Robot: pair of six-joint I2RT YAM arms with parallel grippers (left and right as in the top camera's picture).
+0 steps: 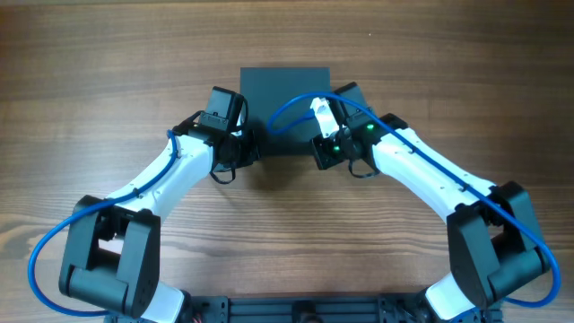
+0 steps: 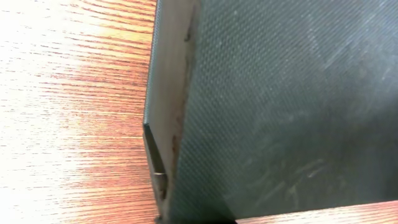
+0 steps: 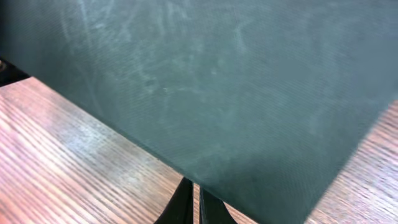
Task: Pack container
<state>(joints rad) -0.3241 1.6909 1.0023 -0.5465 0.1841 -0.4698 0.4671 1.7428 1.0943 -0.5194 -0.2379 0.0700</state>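
The container [image 1: 285,90] is a dark teal-grey box lying at the far middle of the table, and its lid looks closed in the overhead view. My left gripper [image 1: 239,144] is at its near left corner. In the left wrist view the container [image 2: 280,112] fills the right side, with its grey side edge toward the wood; my fingers there are not clearly visible. My right gripper [image 1: 324,148] is at the near right corner. In the right wrist view its fingers [image 3: 198,204] are pressed together, with their tips hidden under the container's [image 3: 217,81] teal face.
The wooden table [image 1: 108,81] surrounds the box on all sides. Both arms reach in from the near edge, with a blue cable [image 1: 296,106] looping over the box's near right part.
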